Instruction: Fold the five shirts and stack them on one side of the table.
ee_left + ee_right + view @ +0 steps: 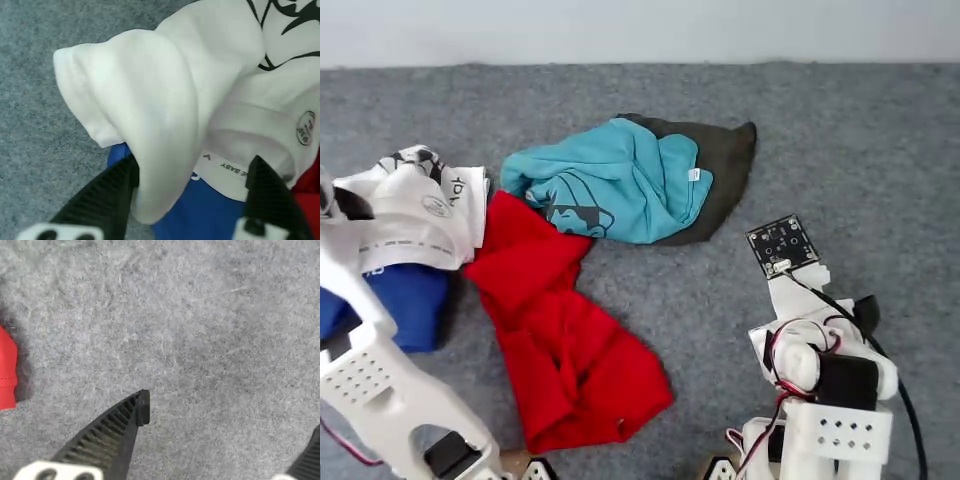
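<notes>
Five shirts lie on the grey table cover. A white printed shirt [420, 205] overlaps a blue one [405, 300] at the left. A crumpled red shirt [560, 340] sprawls in the middle, and a teal shirt [610, 185] lies on a dark one [725, 165] behind it. My left gripper [192, 175] is open over the white shirt [165, 100], and a rounded fold of it hangs between the fingers, with the blue shirt [200, 215] beneath. My right gripper [227, 425] is open above bare cover, with the red shirt's edge [6, 370] off to one side.
The left arm [370, 380] rises from the near left corner, and the right arm [820, 370] stands at the near right. Bare grey cover [860, 150] stretches across the right side and along the back, up to a pale wall [640, 30].
</notes>
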### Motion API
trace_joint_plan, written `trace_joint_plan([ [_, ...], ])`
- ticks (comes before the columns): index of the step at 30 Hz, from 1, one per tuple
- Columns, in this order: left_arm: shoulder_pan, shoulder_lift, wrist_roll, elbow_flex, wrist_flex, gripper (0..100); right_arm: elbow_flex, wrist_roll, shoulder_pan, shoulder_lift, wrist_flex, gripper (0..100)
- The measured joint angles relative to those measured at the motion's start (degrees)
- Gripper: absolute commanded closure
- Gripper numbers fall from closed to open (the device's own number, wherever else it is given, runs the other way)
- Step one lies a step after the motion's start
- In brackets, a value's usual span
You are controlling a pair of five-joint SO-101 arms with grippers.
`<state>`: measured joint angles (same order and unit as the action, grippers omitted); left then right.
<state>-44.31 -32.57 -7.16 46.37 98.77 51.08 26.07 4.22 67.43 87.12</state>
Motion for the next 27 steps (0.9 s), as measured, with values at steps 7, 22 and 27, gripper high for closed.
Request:
trace_joint_plan([
  [7, -4.7, 0.0, -1.3, 3.2, 0.5, 58, 0.0, 0.0, 0.0, 0.0, 0.0, 52.3],
  [22, 35.6, 11.7, 1.7, -20.9, 0.6, 58, 0.0, 0.0, 0.0, 0.0, 0.0, 52.3],
  [27, 43.7, 6.9, 2.2, -22.2, -0.8, 58, 0.0, 0.0, 0.0, 0.0, 0.0, 52.3],
])
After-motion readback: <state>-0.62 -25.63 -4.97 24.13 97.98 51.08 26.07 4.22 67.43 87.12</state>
